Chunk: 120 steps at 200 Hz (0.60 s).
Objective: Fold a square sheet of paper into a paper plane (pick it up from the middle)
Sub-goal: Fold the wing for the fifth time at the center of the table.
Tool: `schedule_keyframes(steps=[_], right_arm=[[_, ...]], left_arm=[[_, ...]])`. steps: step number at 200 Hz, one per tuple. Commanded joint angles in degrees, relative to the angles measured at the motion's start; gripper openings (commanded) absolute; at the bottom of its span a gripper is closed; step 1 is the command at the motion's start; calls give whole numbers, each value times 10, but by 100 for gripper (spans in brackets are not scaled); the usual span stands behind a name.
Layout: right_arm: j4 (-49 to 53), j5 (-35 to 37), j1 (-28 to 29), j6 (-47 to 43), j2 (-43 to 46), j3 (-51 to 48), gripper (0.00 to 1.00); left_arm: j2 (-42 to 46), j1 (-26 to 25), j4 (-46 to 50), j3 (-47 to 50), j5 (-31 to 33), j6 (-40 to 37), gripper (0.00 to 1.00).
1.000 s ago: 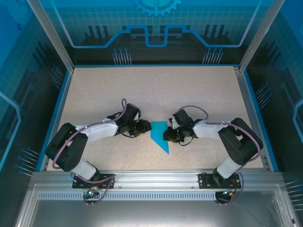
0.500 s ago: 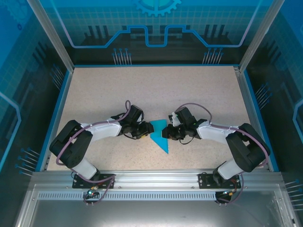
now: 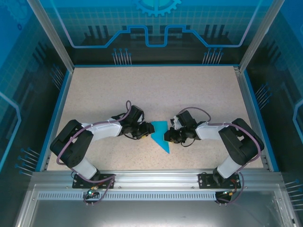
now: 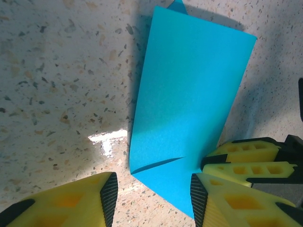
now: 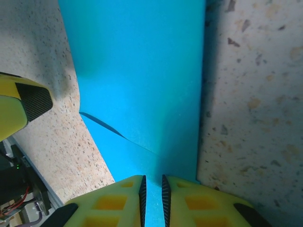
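Top external view: the left gripper point(image 3: 147, 134) is reaching in low over the speckled table point(image 3: 156, 90), its tips lying at the left edge of the teal paper point(image 3: 160, 135). On the left wrist camera, the left gripper point(image 4: 154, 194) is standing with its yellow fingers spread wide, and the paper's point(image 4: 189, 94) near corner is lying between them. Whether the right-hand pad is touching the paper I cannot tell.

The paper is sitting near the middle of the table between the two arms, folded into a narrow creased shape that is tapering to a point toward the near edge.

Further right, the right gripper point(image 3: 168, 138) is meeting the paper's right edge. On the right wrist camera, its fingers point(image 5: 128, 194) are standing almost together, the paper point(image 5: 142, 71) showing in the thin slit between them, while a flap is lifting along a crease.
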<state>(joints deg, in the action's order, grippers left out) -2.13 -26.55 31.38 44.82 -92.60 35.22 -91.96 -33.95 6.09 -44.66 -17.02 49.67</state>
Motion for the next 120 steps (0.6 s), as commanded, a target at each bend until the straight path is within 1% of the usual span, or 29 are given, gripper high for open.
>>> schedule_keyframes(steps=[1,48,120], right_arm=[[-27,-9,-17,3,-17,-23,20],[-67,-25,-28,16,-32,-44,20],[-74,-27,-35,15,-39,-54,20]], left_arm=[[-14,-6,-2,-17,-21,14,48],[-34,-11,-21,-18,-30,38,46],[-60,-14,-73,-12,-34,62,45]])
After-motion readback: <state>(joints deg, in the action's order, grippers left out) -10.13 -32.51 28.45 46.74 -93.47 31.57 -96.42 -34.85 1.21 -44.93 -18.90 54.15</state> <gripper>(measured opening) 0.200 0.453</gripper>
